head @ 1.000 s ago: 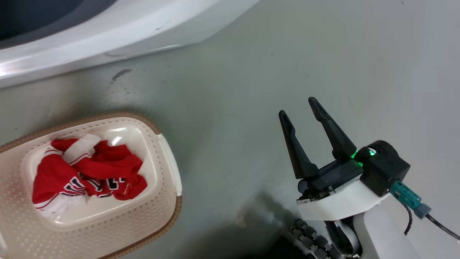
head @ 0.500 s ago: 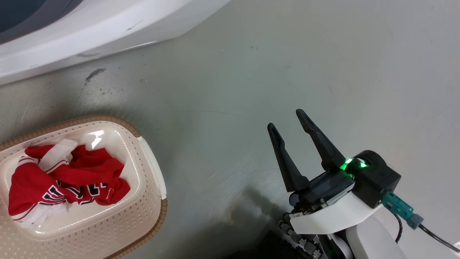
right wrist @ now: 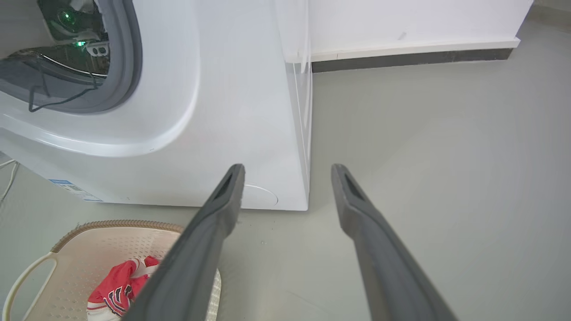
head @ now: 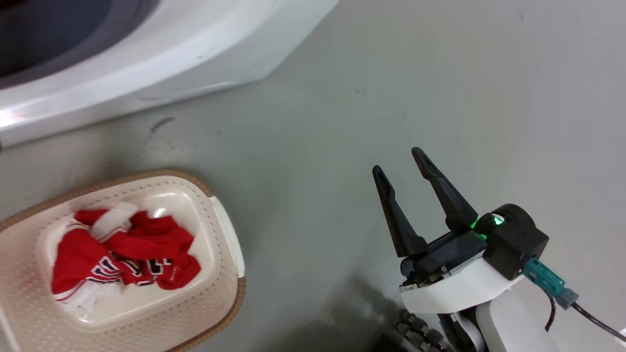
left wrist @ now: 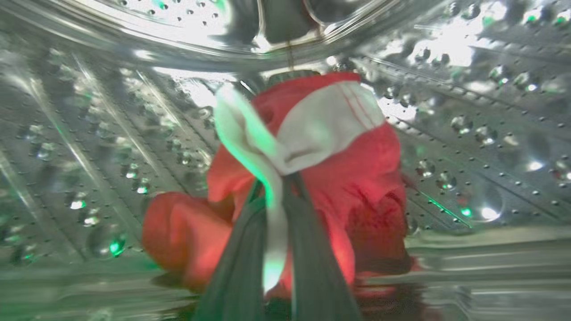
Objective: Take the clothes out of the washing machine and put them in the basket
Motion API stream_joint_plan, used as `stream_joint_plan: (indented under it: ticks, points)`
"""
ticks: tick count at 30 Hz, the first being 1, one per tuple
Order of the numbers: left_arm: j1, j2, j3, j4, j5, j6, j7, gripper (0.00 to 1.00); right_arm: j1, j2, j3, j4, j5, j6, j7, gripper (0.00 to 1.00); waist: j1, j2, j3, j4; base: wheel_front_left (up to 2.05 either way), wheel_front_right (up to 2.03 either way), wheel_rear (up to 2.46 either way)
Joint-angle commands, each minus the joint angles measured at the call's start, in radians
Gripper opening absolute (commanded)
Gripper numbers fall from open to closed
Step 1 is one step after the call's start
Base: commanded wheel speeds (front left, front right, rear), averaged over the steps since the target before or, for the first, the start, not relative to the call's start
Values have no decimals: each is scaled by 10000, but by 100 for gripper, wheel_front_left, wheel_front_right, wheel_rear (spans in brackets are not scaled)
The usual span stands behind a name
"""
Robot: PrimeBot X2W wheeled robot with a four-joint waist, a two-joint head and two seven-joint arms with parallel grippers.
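One garment (left wrist: 357, 156) sits pinched in the left gripper (left wrist: 276, 183); right gripper (head: 397, 160) stays wide, as before.

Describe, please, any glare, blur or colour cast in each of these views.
Left wrist view: the drum throws bright glints and green reflections, and the garment and left fingers look soft. Head view: glare on the washer, basket slightly smeared. Right wrist view: even light, sharp.

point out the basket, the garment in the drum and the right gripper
basket (head: 229, 235), head view, white side handle
garment in the drum (left wrist: 370, 160), left wrist view, red fabric
right gripper (head: 396, 160), head view, midway between fingertips
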Motion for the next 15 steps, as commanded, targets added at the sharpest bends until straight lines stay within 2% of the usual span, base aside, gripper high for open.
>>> stream_joint_plan:
  ticks: [1, 8, 15]
  points:
    - [380, -137, 9, -77, -34, 85, -376, 0, -106, 10, -81, 33, -147, -7, -18, 100, -1, 0, -585, 399, 0, 0, 0]
    - [1942, -972, 57, 78, -404, 131, -2177, 0, -33, 7, -332, 395, -557, -7, -19, 100, -1, 0, -2120, 1074, 0, 0, 0]
    - [3395, -1503, 235, 428, -832, -26, -3832, 0, 461, 2, -466, 818, -781, -7, -9, 100, -1, 0, -3630, 1375, 0, 0, 0]
